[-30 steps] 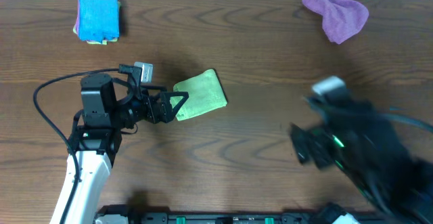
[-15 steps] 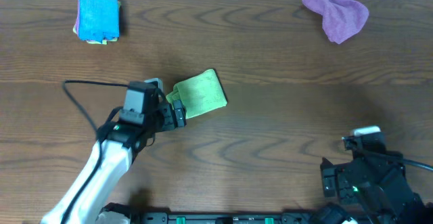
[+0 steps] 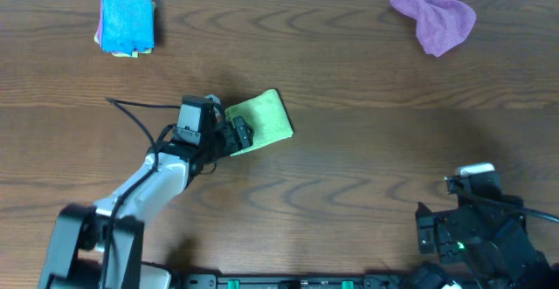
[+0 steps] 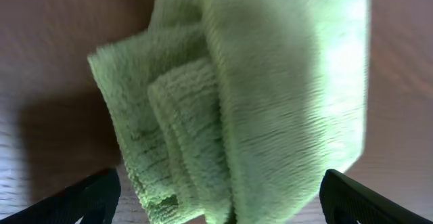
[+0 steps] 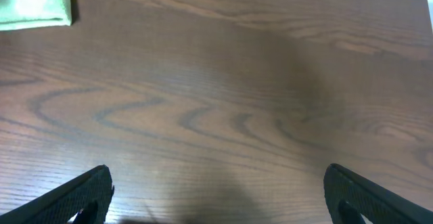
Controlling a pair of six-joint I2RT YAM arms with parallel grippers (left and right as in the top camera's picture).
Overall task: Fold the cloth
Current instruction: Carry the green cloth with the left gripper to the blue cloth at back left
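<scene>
1. Overhead: The lime-green cloth point(image 3: 262, 119) lies a little left of the middle of the wood-grain table point(image 3: 367, 114). It is folded into a thick rectangle that sits slanted. The left gripper point(image 3: 241, 135) is at the cloth's near-left end, with its fingers spread and grasping nothing. The right gripper point(image 3: 428, 226) is near the front-right corner, also spread and empty. A crumpled purple cloth point(image 3: 434, 17) lies by the far edge at the right. A flat, folded bright blue cloth point(image 3: 127, 23) lies near the far-left corner.
2. Left wrist: The green cloth fills the view. Its pile is fuzzy with fine ribs, and several soft layers with rounded edges show on its left side. The dark fingertips point(image 4: 95, 193) stand wide apart at the lower corners.
3. Right wrist: The view is mostly bare brown wood with curved grain. One squared corner of the green cloth shows at the upper left. Both dark fingers stand wide apart with nothing between them.
</scene>
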